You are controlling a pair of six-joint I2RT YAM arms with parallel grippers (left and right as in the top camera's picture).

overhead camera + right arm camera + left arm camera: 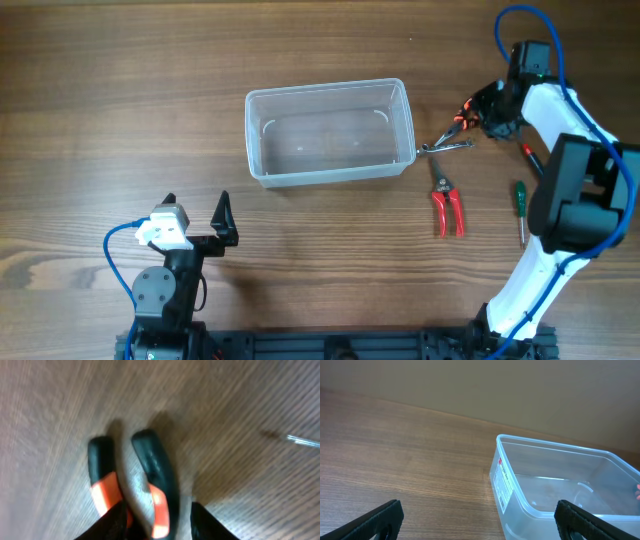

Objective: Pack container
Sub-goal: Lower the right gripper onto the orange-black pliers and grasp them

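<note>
Overhead view, starting at the left: the left end effector (197,212) is raised well above the bench (100,100), fingers spread wide with nothing between them, well apart from the container (328,133). That container stands upright mid-bench and looks empty. It is thin clear plastic, so I judge it light, slightly flexible and slick. The rolled rim over a short wall seems the best hold, and a nudge would likely slide it. Just beside its right wall are the metal tips of the pliers (447,146), whose orange-and-black handles the right end effector (478,112) is close to. Further right lie red-handled cutters (447,207) and a green screwdriver (519,200).
</note>
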